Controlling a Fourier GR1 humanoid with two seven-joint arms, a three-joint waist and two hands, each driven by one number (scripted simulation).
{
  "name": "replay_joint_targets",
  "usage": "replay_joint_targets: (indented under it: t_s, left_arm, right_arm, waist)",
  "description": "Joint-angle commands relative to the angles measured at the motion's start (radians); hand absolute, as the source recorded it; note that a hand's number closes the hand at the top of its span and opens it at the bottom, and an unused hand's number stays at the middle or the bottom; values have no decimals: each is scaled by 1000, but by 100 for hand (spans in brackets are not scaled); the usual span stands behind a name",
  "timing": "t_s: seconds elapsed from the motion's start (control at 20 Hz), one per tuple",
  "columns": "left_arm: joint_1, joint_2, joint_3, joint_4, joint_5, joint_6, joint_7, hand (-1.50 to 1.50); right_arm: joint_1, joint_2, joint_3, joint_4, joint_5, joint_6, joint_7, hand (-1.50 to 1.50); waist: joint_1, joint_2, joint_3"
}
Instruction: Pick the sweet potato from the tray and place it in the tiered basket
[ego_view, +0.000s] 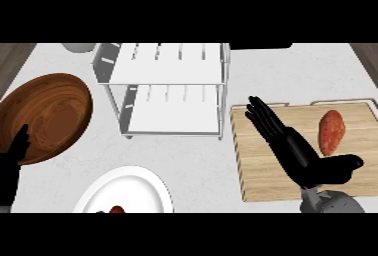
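Observation:
An orange-red sweet potato (331, 131) lies lengthwise on the right part of the wooden tray (258, 175). My right hand (295, 150) is over the tray's middle, just left of the sweet potato, open with straight fingers pointing up-left and the thumb out toward the right below the potato. The hand and the potato stand apart. The white tiered basket (168, 65) stands at the back centre, its two shelves bare. At the lower left edge my left hand (13, 160) rests open, fingers up.
A brown wooden bowl (48, 115) sits at the left, partly behind my left hand. A white plate (129, 192) with a small red item (116, 209) lies at the front centre. A grey object (77, 47) shows at the back left.

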Motion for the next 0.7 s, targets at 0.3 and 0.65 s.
replay_joint_targets:
  t_s: [0.3,0.65]
  left_arm:
    - [-101,-153,-119,-125,115,-145,-88,0]
    - [-120,-222,-181,-111,137,-226,-145,0]
  right_arm:
    - [-52,-161,-316,301,199,-402,130,-150]
    - [-269,-51,-411,395,232,-664,68,-150]
  waist:
    - [-71,41,-57]
    - [-11,20,-38]
